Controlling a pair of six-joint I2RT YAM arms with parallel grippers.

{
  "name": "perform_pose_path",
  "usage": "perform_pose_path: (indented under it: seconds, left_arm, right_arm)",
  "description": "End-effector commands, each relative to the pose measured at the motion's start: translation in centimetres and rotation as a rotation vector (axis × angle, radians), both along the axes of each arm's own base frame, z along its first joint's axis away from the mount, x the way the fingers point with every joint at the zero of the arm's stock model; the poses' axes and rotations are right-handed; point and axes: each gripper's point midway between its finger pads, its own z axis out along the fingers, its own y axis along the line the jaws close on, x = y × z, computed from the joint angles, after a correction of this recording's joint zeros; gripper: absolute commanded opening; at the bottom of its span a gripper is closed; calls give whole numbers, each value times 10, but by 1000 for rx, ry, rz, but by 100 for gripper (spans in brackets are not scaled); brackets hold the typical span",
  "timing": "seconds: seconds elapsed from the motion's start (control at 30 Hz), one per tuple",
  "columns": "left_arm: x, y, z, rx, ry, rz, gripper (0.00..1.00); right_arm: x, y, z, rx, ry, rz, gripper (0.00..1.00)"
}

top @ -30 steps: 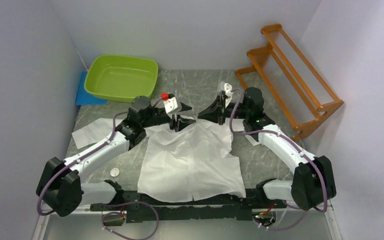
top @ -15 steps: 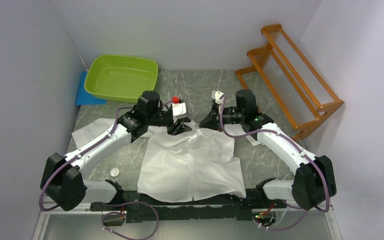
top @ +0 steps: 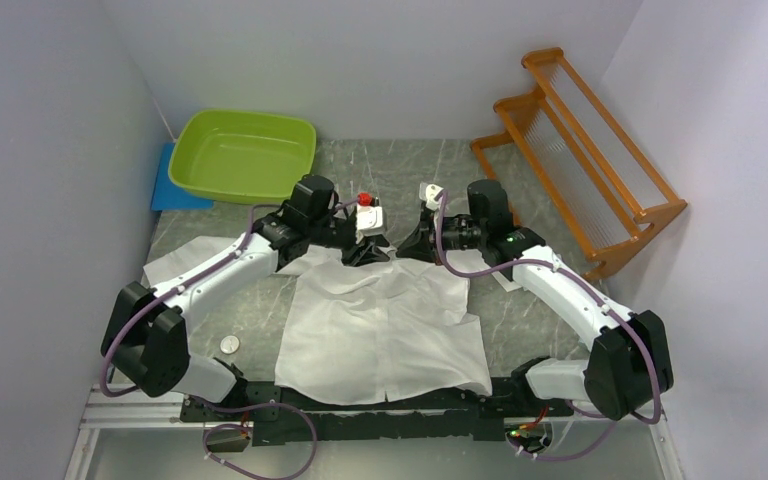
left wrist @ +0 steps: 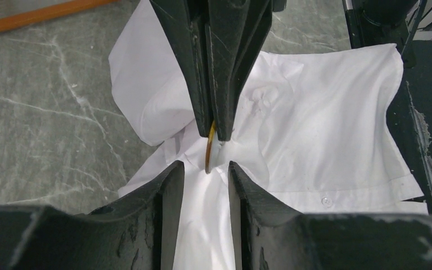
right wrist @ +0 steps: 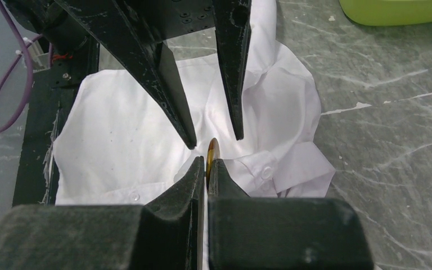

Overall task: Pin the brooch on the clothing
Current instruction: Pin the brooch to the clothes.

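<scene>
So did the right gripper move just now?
Yes. The right gripper moved down a little, above the shirt collar.

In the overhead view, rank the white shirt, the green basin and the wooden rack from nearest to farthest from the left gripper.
1. White shirt, directly beneath the left gripper at its collar end.
2. Green basin, at the back left.
3. Wooden rack, at the far right.
</scene>
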Motion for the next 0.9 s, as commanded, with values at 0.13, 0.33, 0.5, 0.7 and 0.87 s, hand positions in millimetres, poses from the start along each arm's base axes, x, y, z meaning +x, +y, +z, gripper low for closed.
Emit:
perform_pose_path:
  seconds: [0.13,0.33,0.5,0.7,0.87]
  left_arm:
    - [4,-12,14,-83,-24,-32,35]
    - [1,-14,14,-85,-25,-63,23]
    - [-1,-13,10,-71,-19,-75,30]
    - [-1,-12,12,-72,-31,-75,4]
    - [-2,-13,13,-91,-4,-50,2]
  right_arm:
    - [4,8,22,15,-85,27,0]
    - [5,10,25,18,-91,27,0]
    - [6,11,26,18,-88,26,0]
    - [7,12,28,25,-92,16,0]
    - [26,3,39,40,-138,-142,42]
